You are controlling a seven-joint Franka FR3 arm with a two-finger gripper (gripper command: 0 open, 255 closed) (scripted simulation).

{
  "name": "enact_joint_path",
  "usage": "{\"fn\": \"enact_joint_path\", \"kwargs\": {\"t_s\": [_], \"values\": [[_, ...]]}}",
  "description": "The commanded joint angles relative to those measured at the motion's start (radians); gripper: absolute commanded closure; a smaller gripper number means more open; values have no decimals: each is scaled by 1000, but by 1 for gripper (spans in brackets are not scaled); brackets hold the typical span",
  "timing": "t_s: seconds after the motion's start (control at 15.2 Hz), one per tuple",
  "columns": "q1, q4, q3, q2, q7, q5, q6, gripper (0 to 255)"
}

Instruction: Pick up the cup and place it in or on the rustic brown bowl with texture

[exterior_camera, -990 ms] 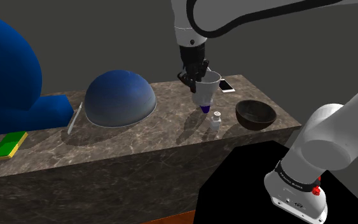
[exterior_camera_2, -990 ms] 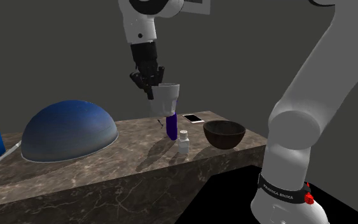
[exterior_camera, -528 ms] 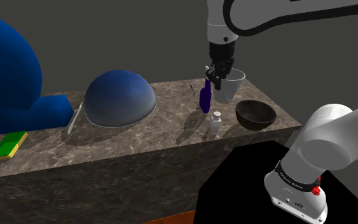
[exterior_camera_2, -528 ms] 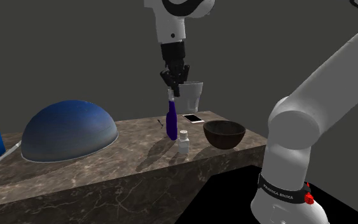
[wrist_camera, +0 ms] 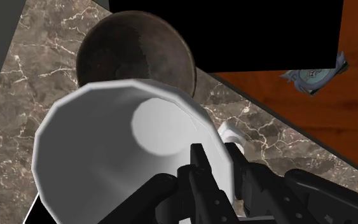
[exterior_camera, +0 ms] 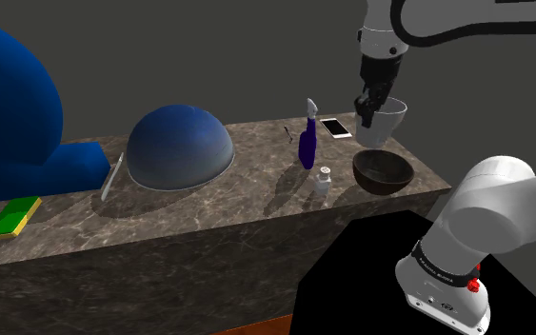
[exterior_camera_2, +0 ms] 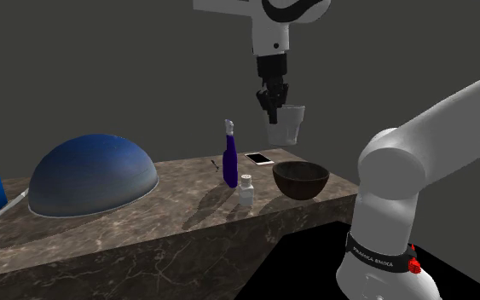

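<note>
We pinch the cup (exterior_camera: 387,122) by its rim in the gripper (exterior_camera: 368,107), aloft and nearly over the bowl (exterior_camera: 383,172) | step: centre it, lower straight, let go low so it can't tip | room: the bowl sits near the counter (exterior_camera: 208,205) end; jar (exterior_camera: 323,181) and bottle (exterior_camera: 307,145) stand close on the shoulder view's left; the air above is open

Stuff on the marble counter (exterior_camera: 208,214) in front of me: a big blue dome (exterior_camera: 180,147) sits mid-counter toward the back edge, with a thin grey slab (exterior_camera: 113,178) leaning at its side. A tall dark blue bottle (exterior_camera: 307,143) stands further along, with a little white bottle (exterior_camera: 324,180) just in front of it, nearer the front edge. There's a phone (exterior_camera: 336,128) lying flat by the far back corner, and at the opposite end I see a green pad (exterior_camera: 11,217) near a huge curved blue shape (exterior_camera: 9,105).
</note>
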Motion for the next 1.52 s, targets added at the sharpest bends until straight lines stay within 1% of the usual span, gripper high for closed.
{"fn": "enact_joint_path", "kwargs": {"t_s": [0.0,0.26,1.25,1.45], "values": [[-13,-28,-39,-56,-43,-29,-22,255],[-44,-60,-113,-140,-124,-92,-61,255],[-48,-278,-130,-178,-94,-110,117,255],[-50,-332,-135,-179,-86,-117,169,255]]}}
